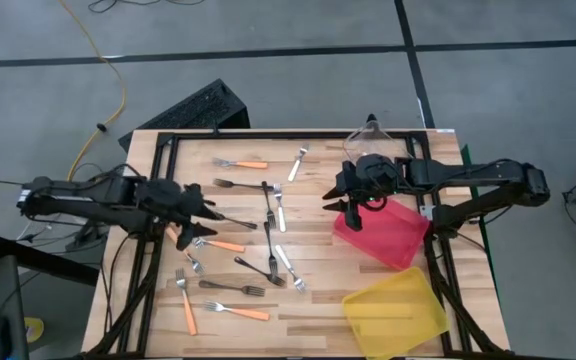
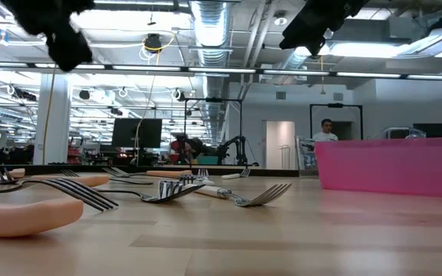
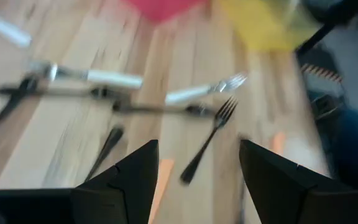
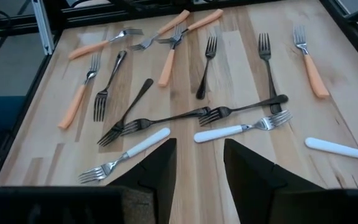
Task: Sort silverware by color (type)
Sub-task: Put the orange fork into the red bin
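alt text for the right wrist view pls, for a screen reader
About fifteen forks lie scattered on a light wooden table: six orange-handled forks, six all-black forks and three white-handled forks, some overlapping near the middle. The right gripper fills the near edge, fingers apart and empty.

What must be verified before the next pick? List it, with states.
1. Left fingers open and empty: ok.
2. Right fingers open and empty: ok.
3. Red bin free of forks: ok.
4. Black forks lying apart for a clean pick: not ok, several cross each other.
5. Clear bin contents: cannot tell.
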{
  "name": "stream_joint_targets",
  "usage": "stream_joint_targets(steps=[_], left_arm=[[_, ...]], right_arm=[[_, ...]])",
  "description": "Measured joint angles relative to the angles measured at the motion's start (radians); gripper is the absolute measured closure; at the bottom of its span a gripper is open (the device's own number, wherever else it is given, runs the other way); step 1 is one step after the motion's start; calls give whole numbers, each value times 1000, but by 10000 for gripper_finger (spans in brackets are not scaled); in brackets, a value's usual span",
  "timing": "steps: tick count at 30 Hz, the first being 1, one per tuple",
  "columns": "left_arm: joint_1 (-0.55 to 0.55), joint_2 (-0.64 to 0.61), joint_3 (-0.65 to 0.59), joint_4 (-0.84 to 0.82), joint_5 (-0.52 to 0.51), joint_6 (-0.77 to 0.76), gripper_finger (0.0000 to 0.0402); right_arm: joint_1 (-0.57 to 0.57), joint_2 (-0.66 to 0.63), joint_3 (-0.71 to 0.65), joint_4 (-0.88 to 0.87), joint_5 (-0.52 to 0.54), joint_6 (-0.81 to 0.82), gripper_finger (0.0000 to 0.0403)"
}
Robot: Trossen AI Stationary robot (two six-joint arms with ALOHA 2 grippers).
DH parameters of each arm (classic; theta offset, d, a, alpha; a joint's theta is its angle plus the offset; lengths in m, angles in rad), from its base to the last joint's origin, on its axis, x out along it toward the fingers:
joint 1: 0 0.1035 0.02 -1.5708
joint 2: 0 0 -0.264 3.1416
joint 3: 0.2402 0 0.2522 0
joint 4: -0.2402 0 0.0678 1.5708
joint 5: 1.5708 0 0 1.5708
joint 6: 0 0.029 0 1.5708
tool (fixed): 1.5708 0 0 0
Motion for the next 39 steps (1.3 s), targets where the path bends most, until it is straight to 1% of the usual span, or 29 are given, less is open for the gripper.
stream_joint_targets(steps=[5,8,12,15,17,19,23,29,36,39], left_arm=[[-62,-1,-79,-7,-28,7,193],[-107,16,-92,18,-50,8,193],[-146,47,-90,54,-163,-10,193],[-165,90,-90,61,-215,-27,193],[-173,129,-90,65,-232,-53,193],[-178,179,-90,69,-233,-78,193],[-188,294,-90,80,-181,-86,193],[-194,448,-90,90,-196,-57,194],[-194,550,-90,106,-203,41,194],[-194,585,-90,119,-222,83,194]], right_arm=[[8,0,0,-1,1,11,248],[15,0,0,-1,1,11,248],[14,0,0,-1,1,10,248],[14,0,0,0,1,10,248],[14,0,0,-1,1,11,248],[14,0,0,-1,1,15,248],[14,0,0,-1,1,18,248],[14,0,0,-4,1,19,248],[14,0,0,-5,1,19,248],[14,0,0,-5,1,19,248]])
